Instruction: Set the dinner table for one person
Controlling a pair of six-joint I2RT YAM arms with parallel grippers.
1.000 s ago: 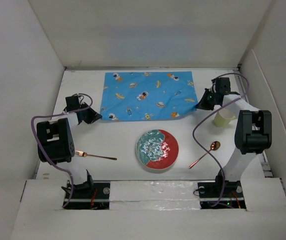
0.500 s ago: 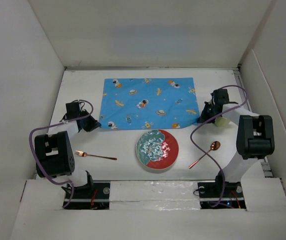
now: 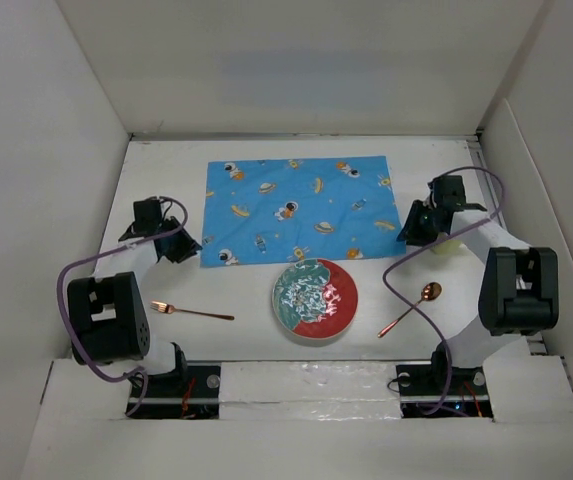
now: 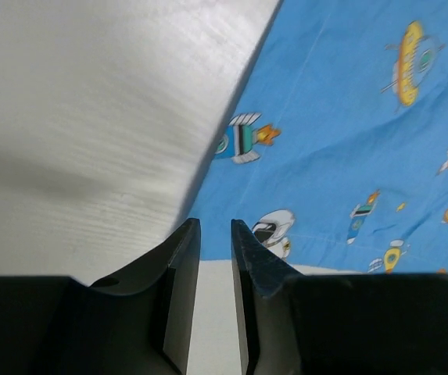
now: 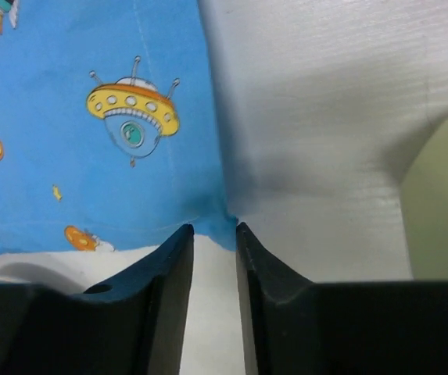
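Since a second earlier, the blue rectangular space-print cloth placemat (image 3: pixel 296 205) had slid nearer across the large plain white matte dinner table (image 3: pixel 166 165) and lay flatter. Nearest sat a slim copper fork (image 3: pixel 191 311), a round red-and-teal plate (image 3: pixel 314 298) and a copper spoon (image 3: pixel 411 307). Beyond them, the left jaws and right jaws stood narrowly parted at the mat's near corners, holding nothing. Lifting straight up would likely avoid snagging those corners.

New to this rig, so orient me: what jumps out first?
The blue rectangular space-print placemat lies across the far middle of the white table, the left gripper and right gripper at its near corners. Nearer sits a round red-and-teal plate, a copper fork to its left, a copper spoon to its right.
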